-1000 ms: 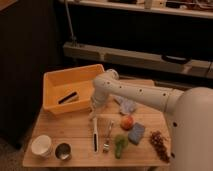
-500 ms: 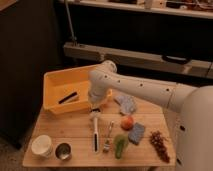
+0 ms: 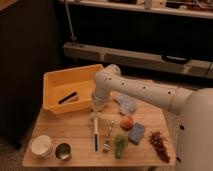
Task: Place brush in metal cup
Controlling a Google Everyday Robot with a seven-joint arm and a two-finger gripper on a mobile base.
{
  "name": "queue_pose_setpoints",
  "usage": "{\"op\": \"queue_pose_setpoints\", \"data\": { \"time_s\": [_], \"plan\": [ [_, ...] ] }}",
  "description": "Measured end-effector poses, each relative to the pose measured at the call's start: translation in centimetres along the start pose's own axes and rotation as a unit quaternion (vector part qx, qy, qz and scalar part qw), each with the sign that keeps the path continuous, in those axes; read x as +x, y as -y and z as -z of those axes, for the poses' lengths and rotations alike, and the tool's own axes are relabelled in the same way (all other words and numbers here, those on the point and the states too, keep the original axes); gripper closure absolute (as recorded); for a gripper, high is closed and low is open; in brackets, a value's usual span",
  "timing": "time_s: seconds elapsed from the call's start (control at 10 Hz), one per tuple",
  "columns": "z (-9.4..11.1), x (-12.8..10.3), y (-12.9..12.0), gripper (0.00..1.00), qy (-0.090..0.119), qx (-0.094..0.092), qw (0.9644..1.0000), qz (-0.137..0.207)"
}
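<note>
Flat on the table [image 3: 70, 127]: brush [image 3: 95, 133], handle end toward the yellow bin [image 3: 72, 71], not yet lifted. Well apart from the metal cup [image 3: 63, 151] at front left. Just above the handle end, pointing down, probably lining up a grasp: gripper [image 3: 97, 108]; open or closed, cannot tell.

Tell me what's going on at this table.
A one-armed robot is working on getting the brush into the metal cup. Its claw hangs low over the brush's handle end, close to the yellow bin. The brush lies flat on the wooden table beside a fork, not yet lifted. The metal cup stands at the front left corner next to a white cup, with no brush in it.
</note>
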Motion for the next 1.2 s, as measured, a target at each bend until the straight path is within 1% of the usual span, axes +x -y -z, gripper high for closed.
{"op": "queue_pose_setpoints", "data": {
  "time_s": [0.1,0.2,0.4,0.6,1.0,1.2],
  "plan": [
    [-0.4,-0.2,-0.2,0.27,0.000,0.004,1.0000,-0.003],
    [-0.9,-0.3,-0.4,0.21,0.001,0.006,1.0000,-0.004],
    [-1.6,-0.3,-0.3,0.20,0.004,0.008,1.0000,-0.003],
    [-2.8,-0.2,-0.2,0.20,0.009,0.007,0.9999,-0.002],
    [-4.7,0.2,0.1,0.20,0.015,0.008,0.9998,-0.007],
    [-5.8,0.3,-0.1,0.20,0.023,0.008,0.9996,-0.015]
  ]
}}
